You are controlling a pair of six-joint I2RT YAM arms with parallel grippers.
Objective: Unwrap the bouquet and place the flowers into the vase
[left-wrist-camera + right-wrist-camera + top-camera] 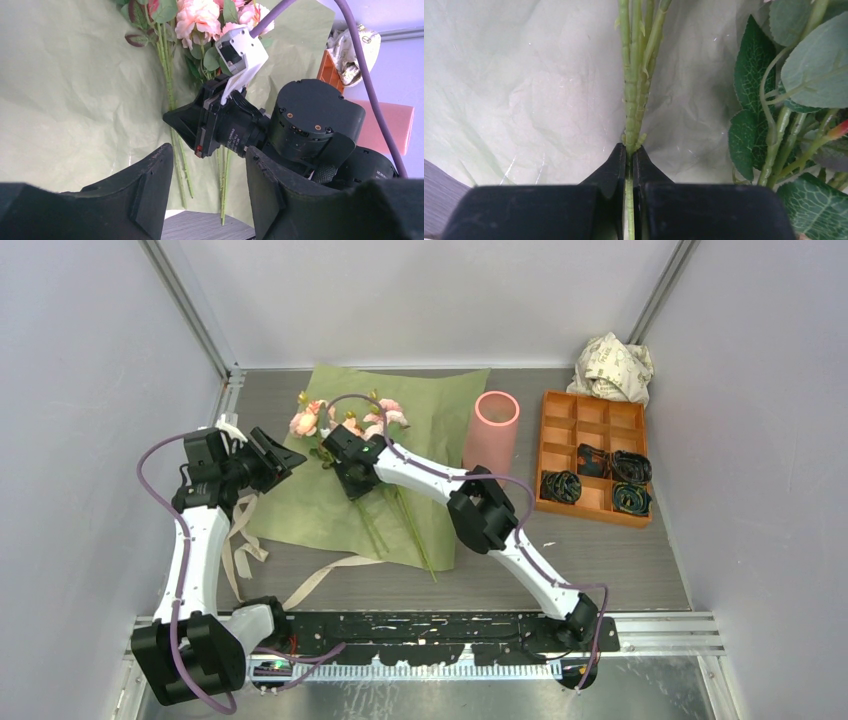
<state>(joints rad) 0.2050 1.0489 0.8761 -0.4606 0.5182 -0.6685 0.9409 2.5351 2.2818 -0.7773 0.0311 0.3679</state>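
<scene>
The bouquet's paper (pixel 300 505) lies unfolded and flat, olive side up, with the flowers (pixel 305 420) lying on it, pink blooms toward the back. My right gripper (pixel 354 483) is shut on a bunch of their green stems (pixel 634 75), which run up from between its fingertips (pixel 629 150). More stems with leaves (pixel 754 90) lie just to the right. My left gripper (pixel 285 458) hovers open over the paper's left edge, nothing between its fingers (pixel 160 170). The salmon-pink vase (pixel 492 430) stands upright at the paper's right edge.
A beige ribbon (pixel 240 540) trails loose off the paper's front left. An orange compartment tray (pixel 560 410) with black coiled items (pixel 612 480) sits right of the vase. Crumpled white printed paper (pixel 612 365) lies in the back right corner.
</scene>
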